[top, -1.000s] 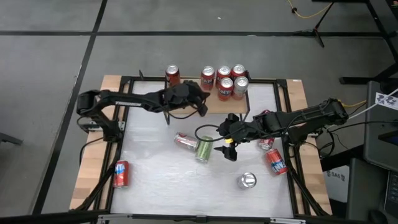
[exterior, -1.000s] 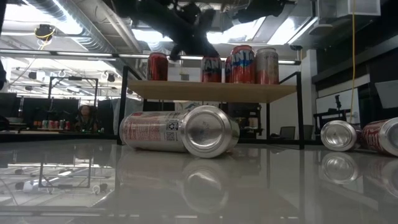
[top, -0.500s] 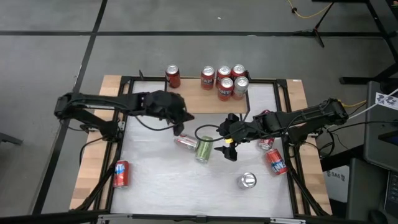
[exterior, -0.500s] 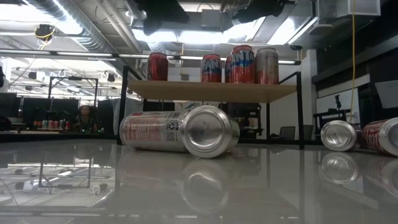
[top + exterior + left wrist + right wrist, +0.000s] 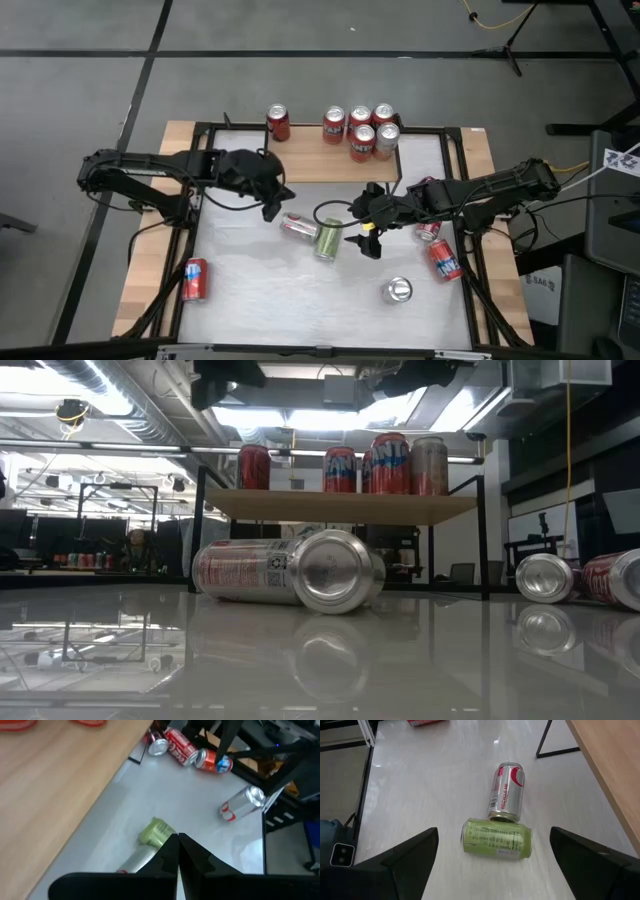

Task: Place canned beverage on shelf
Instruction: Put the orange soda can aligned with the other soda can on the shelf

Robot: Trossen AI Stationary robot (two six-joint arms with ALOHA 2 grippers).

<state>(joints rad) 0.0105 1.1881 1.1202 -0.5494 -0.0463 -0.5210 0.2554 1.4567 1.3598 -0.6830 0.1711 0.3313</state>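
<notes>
The shelf (image 5: 318, 168), a light-wood plank on black legs, stands at the table's far edge with several upright cans (image 5: 362, 130) on it; it also shows in the low view (image 5: 340, 507). My left gripper (image 5: 272, 197) is shut and empty, just off the shelf's near left corner; its fingers show together in the left wrist view (image 5: 178, 851). My right gripper (image 5: 364, 236) is open wide and empty, to the right of a green can (image 5: 496, 838) and a silver can (image 5: 507, 793) that lie on their sides, touching.
More cans lie on the table: a red one (image 5: 195, 279) near the left edge, a silver one (image 5: 398, 290) near the front, red ones (image 5: 444, 258) under the right arm. Cables run by the right gripper. There is bare table at the near left.
My left gripper has drawn back from over the shelf toward the table's left and near side, and stays shut and empty. The cans on the shelf stand as before. My right arm has kept still.
</notes>
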